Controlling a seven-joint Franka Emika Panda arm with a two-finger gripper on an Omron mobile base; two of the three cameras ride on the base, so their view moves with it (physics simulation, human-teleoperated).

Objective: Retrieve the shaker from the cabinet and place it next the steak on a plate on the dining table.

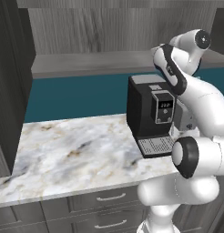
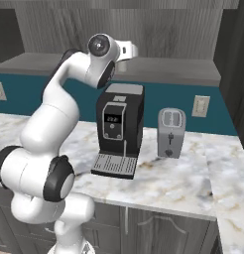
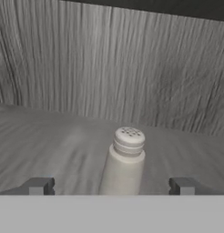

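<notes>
Grey wood-grain cabinet (image 3: 132,73), one shaker (image 3: 124,164) standing upright on its flat shelf board (image 3: 50,145), pale body, perforated rounded cap. Pincer (image 3: 111,186) open wide, one finger tip (image 3: 38,185) on each side of the shaker, clear gap both sides, no contact. Bare shelf to left and right of the shaker, back wall close behind it. Hand view gives the shaker; base views give the arm reaching up into the cabinet recess, wrist at the shelf edge (image 2: 158,69). Marble bench (image 1: 73,150) below: one black coffee machine (image 2: 119,131), its drip tray at the front, and one silver toaster (image 2: 171,133) just beside it in the right base view. Left part of bench open. Two drawer handles (image 1: 110,197) under the bench edge, two wall outlets (image 2: 200,106) on the teal backsplash.
</notes>
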